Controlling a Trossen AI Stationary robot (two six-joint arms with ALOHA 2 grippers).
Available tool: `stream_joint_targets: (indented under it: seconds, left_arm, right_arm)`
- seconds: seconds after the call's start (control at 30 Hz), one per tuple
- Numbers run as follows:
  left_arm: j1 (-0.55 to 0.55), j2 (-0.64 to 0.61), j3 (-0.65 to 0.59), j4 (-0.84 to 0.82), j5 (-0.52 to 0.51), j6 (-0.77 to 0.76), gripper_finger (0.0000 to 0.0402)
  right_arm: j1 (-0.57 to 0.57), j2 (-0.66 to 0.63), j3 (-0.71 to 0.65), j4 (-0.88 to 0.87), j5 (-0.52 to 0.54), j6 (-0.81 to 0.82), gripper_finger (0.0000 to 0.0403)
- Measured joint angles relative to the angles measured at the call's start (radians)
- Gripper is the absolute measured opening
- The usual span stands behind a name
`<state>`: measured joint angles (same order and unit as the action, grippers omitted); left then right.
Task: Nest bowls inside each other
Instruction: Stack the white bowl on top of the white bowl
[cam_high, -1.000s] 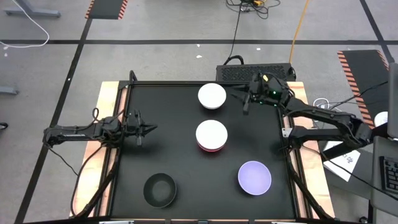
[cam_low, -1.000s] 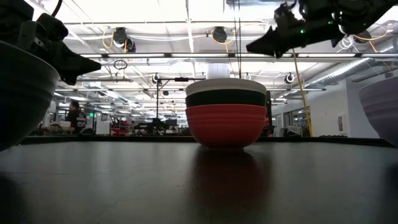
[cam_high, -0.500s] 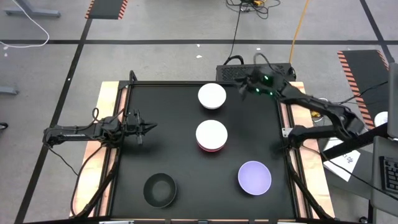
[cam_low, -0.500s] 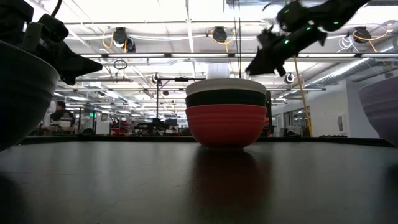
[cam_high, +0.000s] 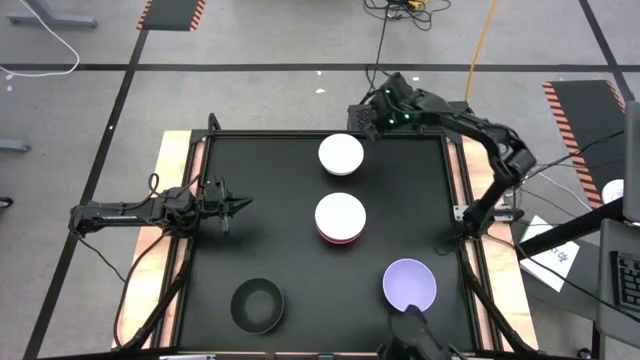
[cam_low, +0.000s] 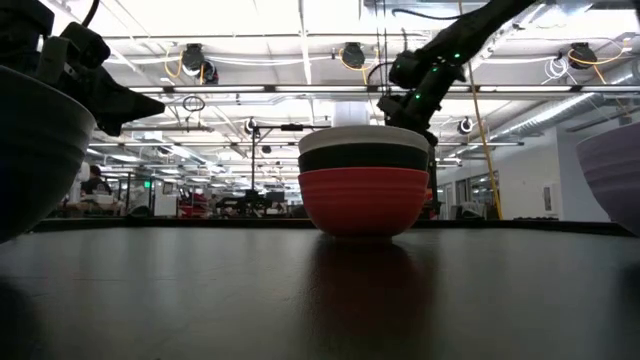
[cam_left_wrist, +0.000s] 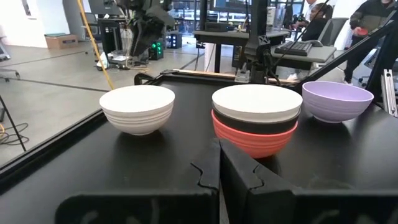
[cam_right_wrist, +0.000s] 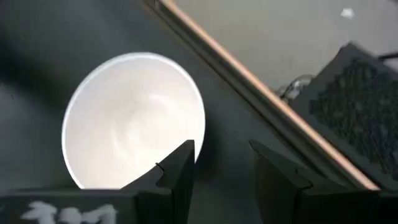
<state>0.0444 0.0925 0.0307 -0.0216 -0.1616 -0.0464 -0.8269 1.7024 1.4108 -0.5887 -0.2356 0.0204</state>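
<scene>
Bowl colours on the black table (cam_high: 220, 200)

A white bowl (cam_high: 341, 154) is sitting alone; white, black and red bowls are stacking as one pile (cam_high: 340, 219); a lavender bowl (cam_high: 409, 284) and black bowl (cam_high: 257, 305) are showing nearby.

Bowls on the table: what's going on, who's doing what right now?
Nesting is partway done. A three-bowl stack sits mid-table: white in black in red. The right gripper, fingers open and empty, hangs above the table's far edge beside the lone white bowl, apparently lining up a grab. The left gripper waits shut at the left side. The lavender bowl and a black bowl sit loose near the front.
</scene>
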Motion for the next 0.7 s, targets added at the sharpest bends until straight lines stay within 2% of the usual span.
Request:
stream_joint_targets:
  seconds: [0.17, 0.3, 0.7]
  left_arm:
    - [0.000, 0.000, 0.000, 0.000, 0.000, 0.026, 0.0005]
    - [0.000, 0.000, 0.000, 0.000, -0.001, 0.034, 0.0005]
    - [0.000, 0.013, 0.000, 0.000, -0.004, 0.034, 0.0005]
  right_arm:
    - [0.004, 0.103, 0.123, -0.158, -0.001, -0.015, 0.0132]
    - [0.026, 0.155, 0.169, -0.226, 0.000, -0.020, 0.0132]
    - [0.098, 0.208, 0.187, -0.226, 0.000, -0.028, 0.0132]
